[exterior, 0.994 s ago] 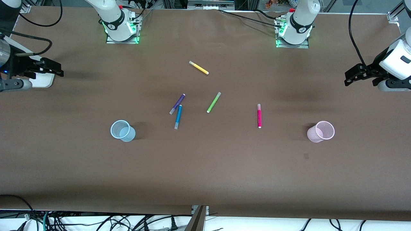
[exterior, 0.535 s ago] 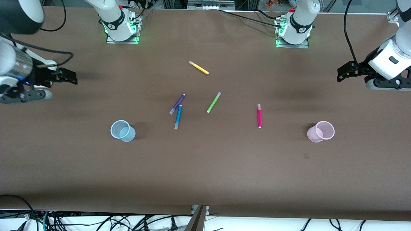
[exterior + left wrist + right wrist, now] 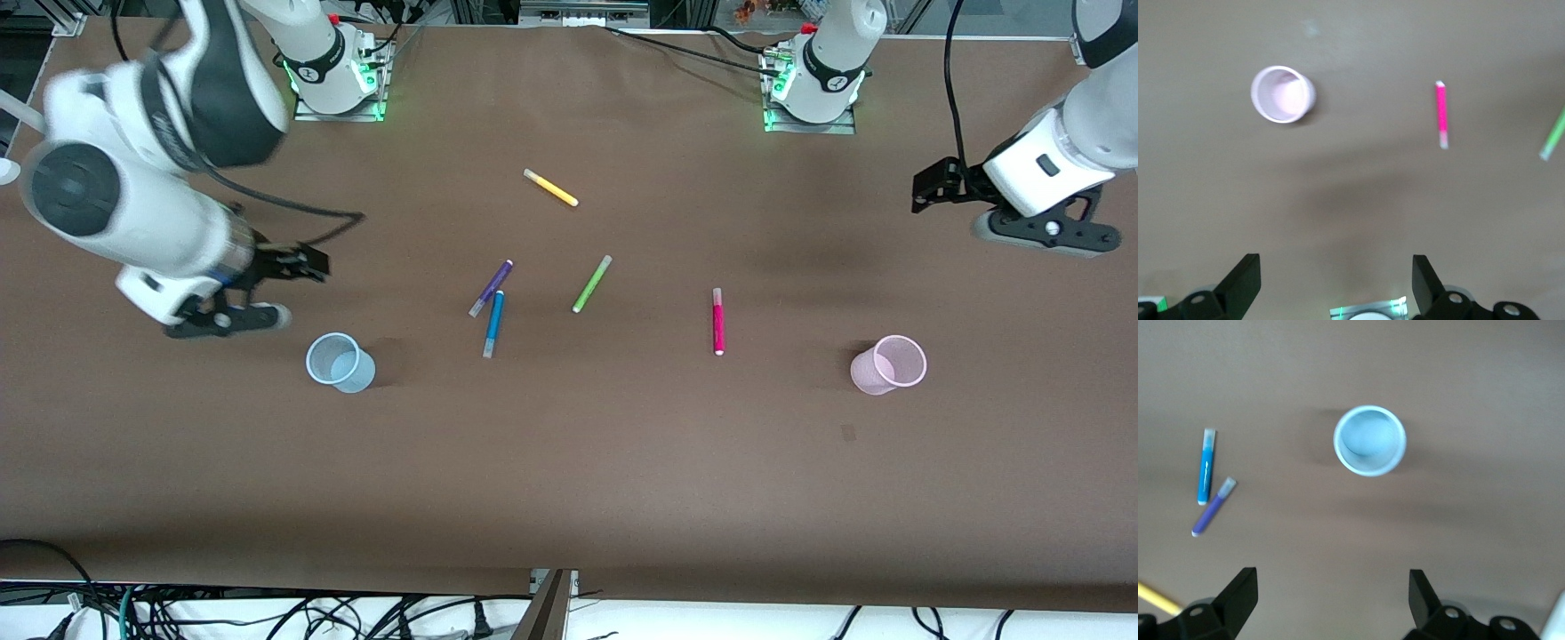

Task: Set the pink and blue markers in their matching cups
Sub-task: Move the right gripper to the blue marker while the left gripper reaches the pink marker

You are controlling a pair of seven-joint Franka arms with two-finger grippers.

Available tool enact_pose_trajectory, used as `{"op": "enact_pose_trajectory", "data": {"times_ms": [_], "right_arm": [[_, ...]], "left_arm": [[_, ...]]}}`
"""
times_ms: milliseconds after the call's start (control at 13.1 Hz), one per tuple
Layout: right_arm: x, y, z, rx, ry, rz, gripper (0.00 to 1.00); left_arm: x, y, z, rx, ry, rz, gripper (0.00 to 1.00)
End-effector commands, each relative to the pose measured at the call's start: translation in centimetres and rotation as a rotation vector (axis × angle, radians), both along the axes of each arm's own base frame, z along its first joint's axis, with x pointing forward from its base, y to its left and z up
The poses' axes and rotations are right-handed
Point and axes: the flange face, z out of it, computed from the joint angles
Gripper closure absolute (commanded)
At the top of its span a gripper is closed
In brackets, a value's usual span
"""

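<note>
The pale blue cup [image 3: 340, 363] stands upright on the brown table [image 3: 569, 462] toward the right arm's end, and the right wrist view looks straight down into it: it holds nothing. The pale pink cup [image 3: 888, 364] stands upright toward the left arm's end, and it too holds nothing, as the left wrist view shows. Both are translucent tumblers with a lighter rim.

The blue marker [image 3: 493, 324] lies flat near the middle of the table, between the two cups but closer to the blue one, its pale end pointing toward the front camera. Its other end lies just beside the middle of the purple marker [image 3: 491, 287]; whether they touch cannot be told. The pink marker [image 3: 717, 321] lies flat, well apart from the pink cup, between it and the lime-green marker [image 3: 591, 283]. It is bright magenta with a whitish tip at each end. A yellow marker [image 3: 550, 188] lies farther from the front camera than all the others.

The right gripper [image 3: 307, 264] hangs over bare table close to the blue cup, fingers spread apart and holding nothing. The left gripper [image 3: 929, 188] hangs over the table's left-arm end, fingers likewise spread wide and holding nothing.
</note>
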Motion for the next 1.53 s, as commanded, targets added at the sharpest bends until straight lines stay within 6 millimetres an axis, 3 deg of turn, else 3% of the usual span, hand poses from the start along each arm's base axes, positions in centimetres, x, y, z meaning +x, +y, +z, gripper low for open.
{"op": "enact_pose_trajectory", "data": {"times_ms": [0,153,229,535,611,841,994,1146,1452], "right_arm": [[0.8,5.7,-6.0,-0.024,-0.016,-0.057,0.0],[0.9,8.5,-9.4,-0.034,-0.03,-0.083,0.0],[0.9,9.6,-10.9,-0.037,-0.04,-0.095,0.0],[0.5,14.4,-16.3,0.019,-0.077,-0.174,0.01],[0.3,15.4,-17.4,0.04,-0.08,-0.189,0.01],[-0.3,18.0,-20.5,0.063,-0.104,-0.257,0.02],[-0.7,18.7,-22.3,0.055,-0.102,-0.25,0.02],[-0.8,18.8,-22.8,0.054,-0.105,-0.247,0.02],[-1.7,20.4,-25.3,0.061,-0.111,-0.231,0.06]], "left_arm": [[-0.4,-3.4,-2.2,-0.027,0.048,-0.114,0.0],[-0.4,-4.0,-4.7,-0.029,0.062,-0.13,0.0],[-0.8,-5.2,-6.2,-0.028,0.054,-0.153,0.0],[-1.6,-7.5,-13.0,-0.033,-0.06,-0.187,0.0],[-2.0,-7.4,-15.1,-0.035,-0.087,-0.186,0.0],[-3.2,-10.8,-21.9,-0.054,-0.168,-0.239,0.0],[-2.5,-13.6,-25.9,-0.084,-0.19,-0.273,0.0],[-1.9,-14.2,-29.6,-0.106,-0.222,-0.261,0.0],[-2.4,-16.4,-34.4,-0.135,-0.254,-0.255,0.0]]}}
